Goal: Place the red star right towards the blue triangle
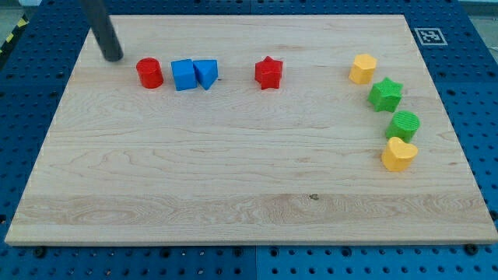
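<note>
The red star (268, 72) lies on the wooden board near the view's top, a little right of the middle. The blue triangle (206, 73) lies to its left, touching a blue cube (184, 75). There is a gap of board between the star and the triangle. My tip (113, 56) rests on the board at the view's top left, left of and slightly above a red cylinder (149, 73). It is far from the red star and touches no block.
On the view's right stand a yellow hexagon-like block (362, 68), a green star (385, 95), a green cylinder (404, 125) and a yellow heart (398, 154), in a curved column. The wooden board (233, 171) lies on a blue perforated table.
</note>
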`<action>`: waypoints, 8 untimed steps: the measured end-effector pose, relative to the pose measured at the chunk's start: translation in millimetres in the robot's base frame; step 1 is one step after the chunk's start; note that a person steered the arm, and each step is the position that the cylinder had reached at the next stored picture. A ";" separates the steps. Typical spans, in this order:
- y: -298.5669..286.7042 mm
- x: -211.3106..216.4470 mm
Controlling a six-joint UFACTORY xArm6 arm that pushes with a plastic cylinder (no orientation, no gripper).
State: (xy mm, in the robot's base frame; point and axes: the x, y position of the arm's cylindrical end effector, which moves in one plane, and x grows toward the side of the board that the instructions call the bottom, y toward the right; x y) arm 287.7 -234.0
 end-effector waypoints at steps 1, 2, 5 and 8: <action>52.0 -11.7; 132.0 -11.8; 325.3 22.6; 334.6 66.8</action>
State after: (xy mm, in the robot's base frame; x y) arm 354.4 100.6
